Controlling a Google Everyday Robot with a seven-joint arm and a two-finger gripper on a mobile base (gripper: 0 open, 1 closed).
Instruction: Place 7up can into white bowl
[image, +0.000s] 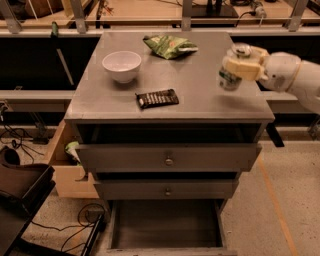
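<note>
The 7up can (231, 76), white and green with a silver top, is held in my gripper (241, 66) at the right side of the grey cabinet top (200, 100). It hangs a little above the surface. The gripper is shut on the can and its cream fingers wrap the can's upper half. The arm comes in from the right edge. The white bowl (121, 65) stands upright and empty at the back left of the top, far to the left of the can.
A green snack bag (169, 45) lies at the back middle. A dark candy bar wrapper (157, 98) lies near the front middle. Below the top are two closed drawers (169, 158); the bottom drawer (166, 232) is pulled out. A wooden box (67, 165) stands at the left.
</note>
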